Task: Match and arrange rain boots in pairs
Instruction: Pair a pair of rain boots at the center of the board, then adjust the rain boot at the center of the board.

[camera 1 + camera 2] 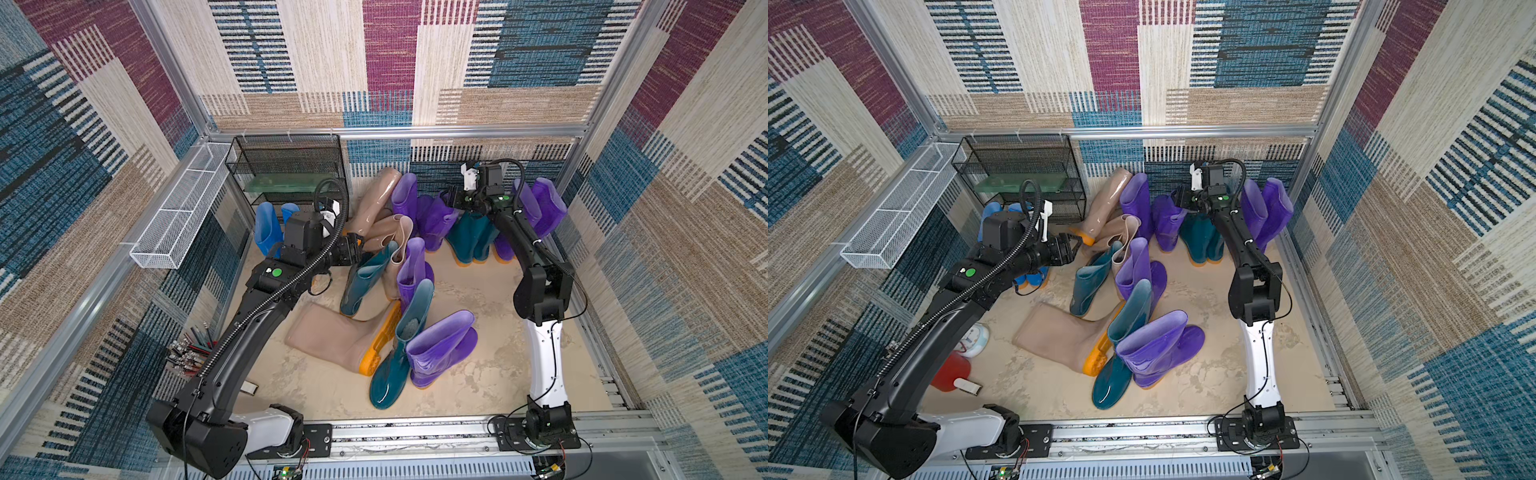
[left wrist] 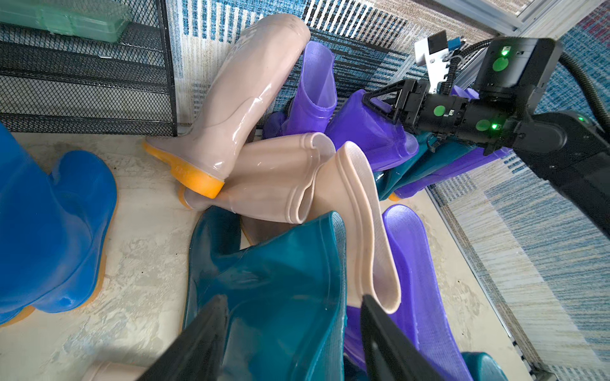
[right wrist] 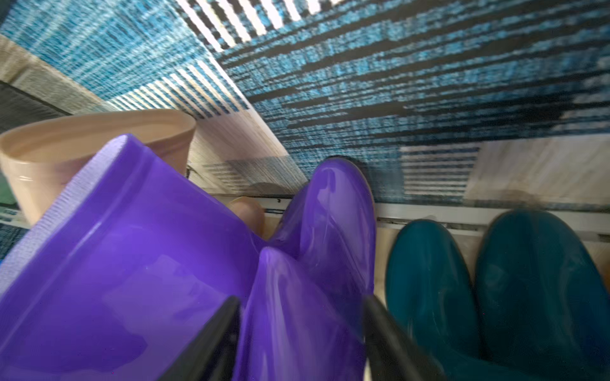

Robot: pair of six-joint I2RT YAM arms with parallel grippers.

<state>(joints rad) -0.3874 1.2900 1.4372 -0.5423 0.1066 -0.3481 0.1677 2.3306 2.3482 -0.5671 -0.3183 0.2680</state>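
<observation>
The rain boots lie spread over the tabletop [image 1: 478,374]. At 10 o'clock, in front of a black mesh rack [image 1: 286,166], a blue pair [image 1: 265,227] stands upright.

The left arm [image 1: 232,353] reaches past it toward the centre. The left jaws stand apart, close above the top of a tilted teal boot [image 1: 365,278]. In the left wrist view that shaft lies between the fingertips, but I cannot tell if they touch it.

At 11 to 12 o'clock a tall beige boot [image 1: 376,199] leans on the back wall, with more beige boots [image 2: 280,178] heaped at its foot. At 7 o'clock a long beige boot [image 1: 328,336] lies on its side, its orange sole facing 3 o'clock.

Just beside that sole, at 6 o'clock, an upright teal boot [image 1: 395,365] touches a short purple boot [image 1: 440,349]. A lone purple boot [image 1: 413,266] stands behind them at the centre.

At 12 to 1 o'clock, back purple boots [image 1: 434,216] stand next to a teal pair [image 1: 469,237] whose toes point at the wall. The right arm [image 1: 544,357] stretches there. The right jaws are apart, with a fold of purple shaft rising between them.

At 2 o'clock a tall purple pair [image 1: 544,205] leans by the right wall.
</observation>
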